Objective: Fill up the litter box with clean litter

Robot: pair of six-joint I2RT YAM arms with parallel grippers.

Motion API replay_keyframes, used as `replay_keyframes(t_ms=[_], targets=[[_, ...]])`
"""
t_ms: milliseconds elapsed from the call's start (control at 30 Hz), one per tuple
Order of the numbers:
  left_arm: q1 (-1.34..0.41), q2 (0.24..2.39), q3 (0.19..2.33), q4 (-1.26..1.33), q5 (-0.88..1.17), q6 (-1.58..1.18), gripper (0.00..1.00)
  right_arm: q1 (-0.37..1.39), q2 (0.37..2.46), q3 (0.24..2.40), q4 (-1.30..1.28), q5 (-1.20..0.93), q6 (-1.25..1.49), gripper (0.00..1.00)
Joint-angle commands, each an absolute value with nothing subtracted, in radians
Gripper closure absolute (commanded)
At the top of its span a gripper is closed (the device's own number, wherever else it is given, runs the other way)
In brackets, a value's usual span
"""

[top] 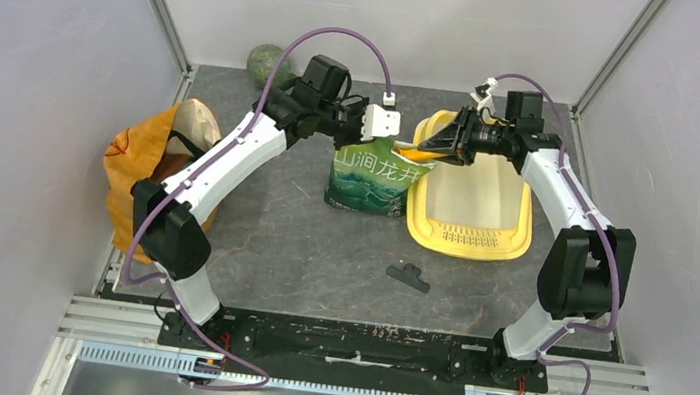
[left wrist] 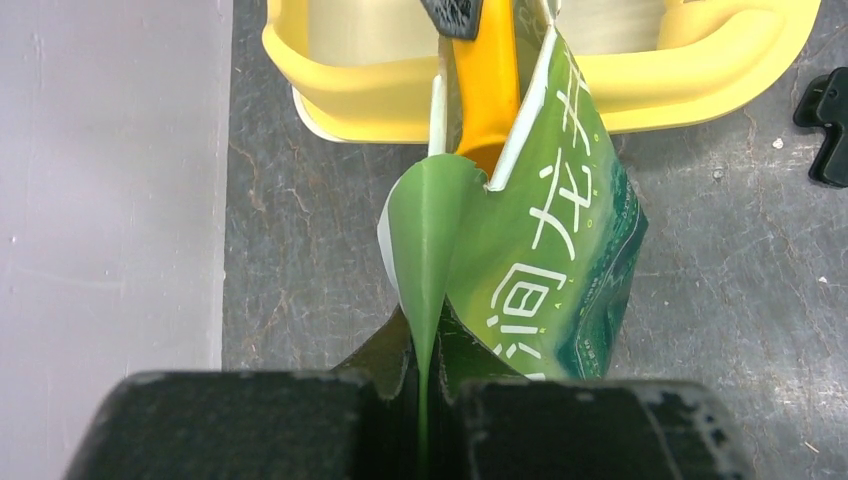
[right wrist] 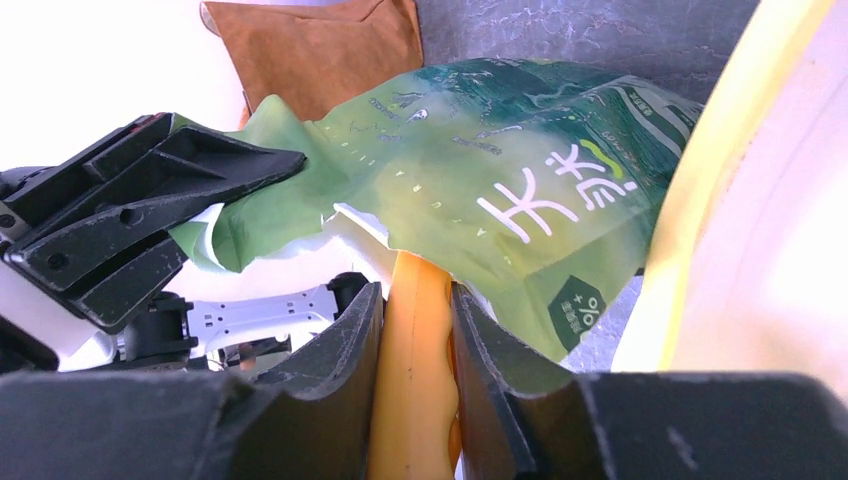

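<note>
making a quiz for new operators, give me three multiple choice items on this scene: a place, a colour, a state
1. The green pouch stands: A left of the litter box; B inside it; C behind it.
2. The scoop in the right gripper is: A blue; B orange; C white.
3. The left gripper is: A open; B shut on the pouch; C out of view.
Answers: 1 A, top view shows it beside the box; 2 B, orange handle in its jaws; 3 B, jaws pinch its flap.
</note>
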State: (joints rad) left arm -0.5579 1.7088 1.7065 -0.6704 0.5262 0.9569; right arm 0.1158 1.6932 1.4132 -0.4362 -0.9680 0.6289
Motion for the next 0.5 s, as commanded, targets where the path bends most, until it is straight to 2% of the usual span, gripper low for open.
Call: replay_keyframes(t_ms=[0,467], targets=[[-0.568,1.683,1.804,-0.5,0.62,1.016,0.98,0.075,1.625,1.391,-0.394,-1.045,0.653,1.0],[-0.566,1.699,1.822,-0.517,0.593,1.029,0.98,0.006,1.592,1.339,-0.367,-1.088,0.737,1.0]])
